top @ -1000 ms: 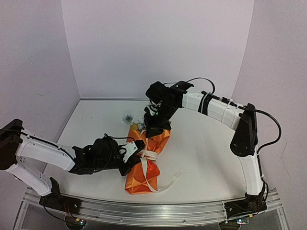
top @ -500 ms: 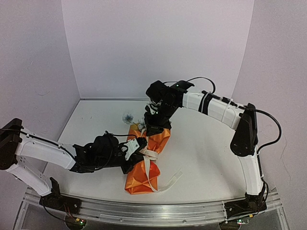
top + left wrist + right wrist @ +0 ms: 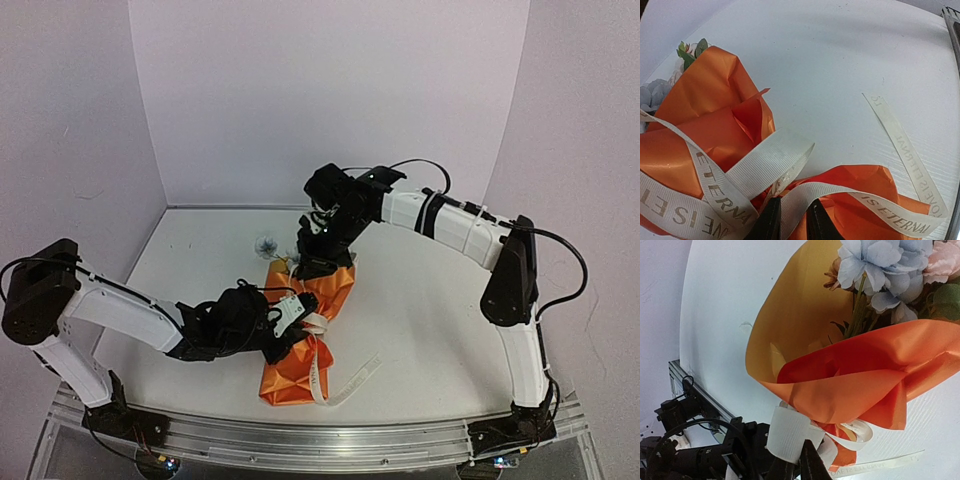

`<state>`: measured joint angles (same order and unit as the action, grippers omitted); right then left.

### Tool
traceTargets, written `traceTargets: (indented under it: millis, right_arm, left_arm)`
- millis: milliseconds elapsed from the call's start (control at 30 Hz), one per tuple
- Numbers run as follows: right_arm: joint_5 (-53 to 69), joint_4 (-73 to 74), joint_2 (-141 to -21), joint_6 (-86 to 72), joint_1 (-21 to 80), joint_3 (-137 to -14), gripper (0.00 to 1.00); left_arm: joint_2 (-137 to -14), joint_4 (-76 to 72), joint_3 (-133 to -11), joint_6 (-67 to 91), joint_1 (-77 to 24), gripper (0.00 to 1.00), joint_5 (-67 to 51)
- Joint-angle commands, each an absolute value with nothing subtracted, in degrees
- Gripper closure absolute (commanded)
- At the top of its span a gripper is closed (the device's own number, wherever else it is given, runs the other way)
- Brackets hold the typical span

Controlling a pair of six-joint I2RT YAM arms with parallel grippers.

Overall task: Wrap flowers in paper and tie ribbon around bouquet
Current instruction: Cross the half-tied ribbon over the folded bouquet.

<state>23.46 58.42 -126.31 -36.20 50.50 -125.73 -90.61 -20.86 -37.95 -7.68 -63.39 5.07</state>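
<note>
Flowers (image 3: 880, 265) wrapped in paper (image 3: 855, 375); bouquet (image 3: 295, 368) lies mid-table (image 3: 430, 290); ribbon (image 3: 767, 162) looped round its waist; left gripper (image 3: 792, 222) is open around a ribbon strand and right gripper (image 3: 797, 466) pinches a ribbon strand; knot looks unfinished, tightening left.

Bright even light w/ soft shadows — wrist cams blur up close.
</note>
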Motion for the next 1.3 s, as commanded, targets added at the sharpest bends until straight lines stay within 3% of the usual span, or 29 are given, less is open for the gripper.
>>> traceTargets:
  millis: [0,133,433,700,1000,1267]
  right_arm:
    - [27.90,56.68,-122.36,-36.61,50.38,-122.96,0.88]
    - [30.00,56.37,-119.86,-36.66,50.47,-120.12,0.80]
    - [30.24,56.16,-110.45,-34.86,50.71,-110.74,0.51]
    - [28.39,53.64,-101.83,-32.09,52.11,-95.13,0.51]
    - [26.99,45.17,-97.44,-33.60,53.83,-82.68,0.54]
    - [25.56,37.12,-99.49,-35.23,56.60,-79.32,0.55]
  left_arm:
    - [-91.57,-24.47,-41.32,-7.00,-62.85,0.80,8.69]
    - [-92.10,-24.82,-41.77,-6.49,-62.46,0.79,9.63]
    - [-92.56,-24.52,-42.00,-5.23,-61.78,0.79,9.19]
    - [-90.73,-23.53,-42.28,-4.71,-61.70,0.73,6.72]
    - [-82.16,-19.07,-41.40,-2.73,-61.70,0.49,2.63]
    - [-71.76,-14.06,-39.94,3.35,-60.79,0.39,9.56]
